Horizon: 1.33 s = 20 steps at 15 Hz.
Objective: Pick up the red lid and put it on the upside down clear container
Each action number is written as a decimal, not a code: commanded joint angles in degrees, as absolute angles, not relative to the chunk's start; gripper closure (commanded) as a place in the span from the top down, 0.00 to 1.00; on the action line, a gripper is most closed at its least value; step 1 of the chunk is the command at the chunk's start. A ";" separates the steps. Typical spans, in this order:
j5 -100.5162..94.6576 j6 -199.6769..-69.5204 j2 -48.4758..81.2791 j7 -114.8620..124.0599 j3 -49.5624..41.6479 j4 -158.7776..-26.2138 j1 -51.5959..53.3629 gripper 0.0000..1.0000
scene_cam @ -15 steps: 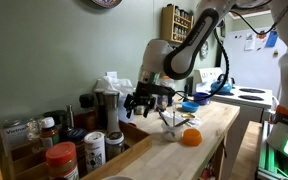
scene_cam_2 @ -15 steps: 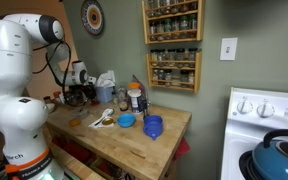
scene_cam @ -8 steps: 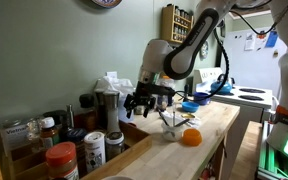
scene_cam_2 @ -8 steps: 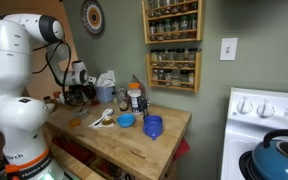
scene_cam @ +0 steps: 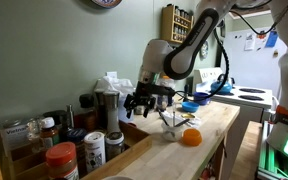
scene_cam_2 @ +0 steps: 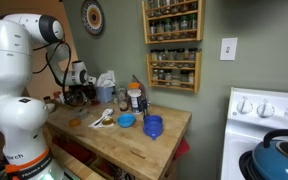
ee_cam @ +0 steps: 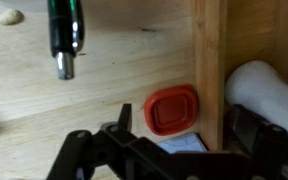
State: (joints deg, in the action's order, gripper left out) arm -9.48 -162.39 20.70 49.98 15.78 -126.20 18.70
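Step in hand: approach for the pick, nothing grasped yet; gripper [scene_cam: 144,101] hangs over the back of the tabletop [ee_cam: 114,80], jaws look spread and empty, though the exterior views are coarse.

Red lid [ee_cam: 172,110] shows only in the wrist view; it lies flat on the wood, hard up against a wooden rail [ee_cam: 209,60], touching or nearly so, can't tell which.

Next move, my read: shift until the lid sits centred between the jaws, then drop straight down; the rail blocks that side, so the closing line should run along the rail, not across it. The lid is thin, so the tips need to get right down to the wood to catch its edge.

Upside down clear container: can't pick it out with confidence at this size, so the place target is unconfirmed.

Materials: lid is smooth glossy plastic, rounded outline, raised rim around a flat centre, likely slippery; tabletop is pale wood with visible grain; green-handled tool [ee_cam: 63,25] has a shiny metal tip; a soft-looking, blurred white object [ee_cam: 269,95] lies beyond the rail; matte orange ball [scene_cam: 190,138] lies well apart on the tabletop.
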 commanded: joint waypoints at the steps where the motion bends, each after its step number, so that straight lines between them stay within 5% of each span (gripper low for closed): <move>1: -6.50 -162.47 20.30 47.72 13.22 -126.32 21.43 1.00; 20: -8.56 -161.84 20.22 49.38 10.96 -126.17 23.22 1.00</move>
